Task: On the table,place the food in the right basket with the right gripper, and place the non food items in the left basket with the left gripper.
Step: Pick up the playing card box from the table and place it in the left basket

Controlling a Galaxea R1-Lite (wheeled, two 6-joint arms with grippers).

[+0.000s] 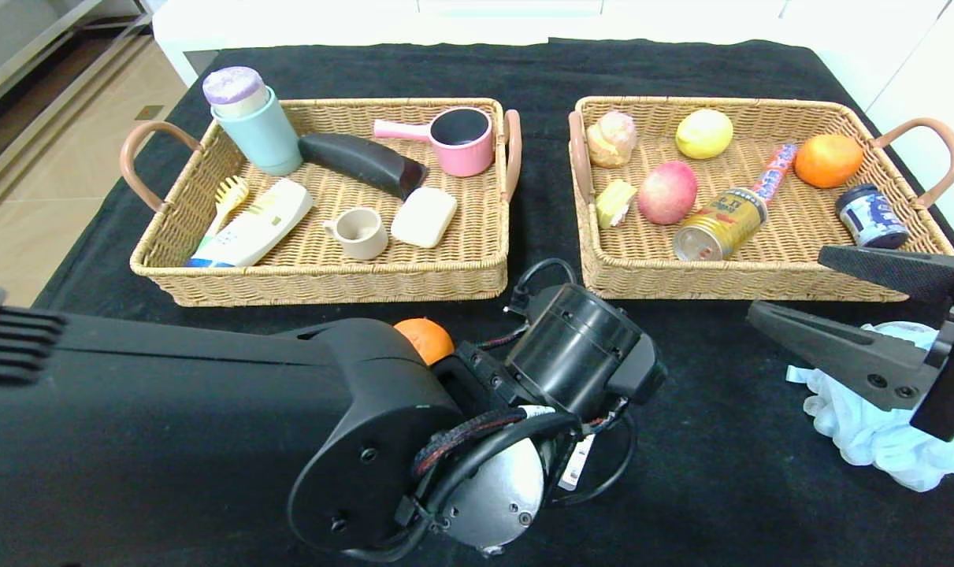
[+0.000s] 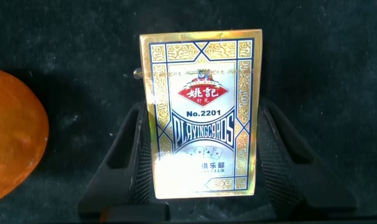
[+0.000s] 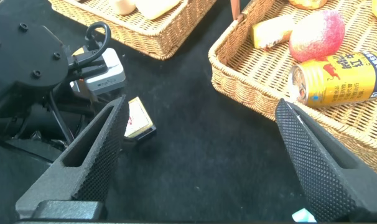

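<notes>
Right under the left wrist camera, the card box (image 2: 202,112) is laid flat on the desk (image 1: 721,472), and the left gripper (image 2: 202,124) has been brought straight down over it. Its jaws are pressed against both long edges, so the box looks gripped, though it isn't lifted yet. The narrow sides were probably picked because a flat box can't be pinched from the top face.

Just beside the card box, a loose orange (image 2: 14,137) is left alone by this arm, which makes sense since food is meant for the other one.

Beyond the card box, the left basket (image 1: 319,285) is already loaded with the shampoo bottle (image 1: 252,224) and other bits, so only a short carry should be needed. The right basket (image 1: 681,287), beyond and to the right of the box, already holds the peach (image 1: 667,191) and the can (image 1: 718,224).

Well off to the right of the card box, the right gripper (image 1: 788,285) is held above the desk with jaws spread wide and nothing in them, and the bath pouf (image 1: 863,425) is seen under it.
</notes>
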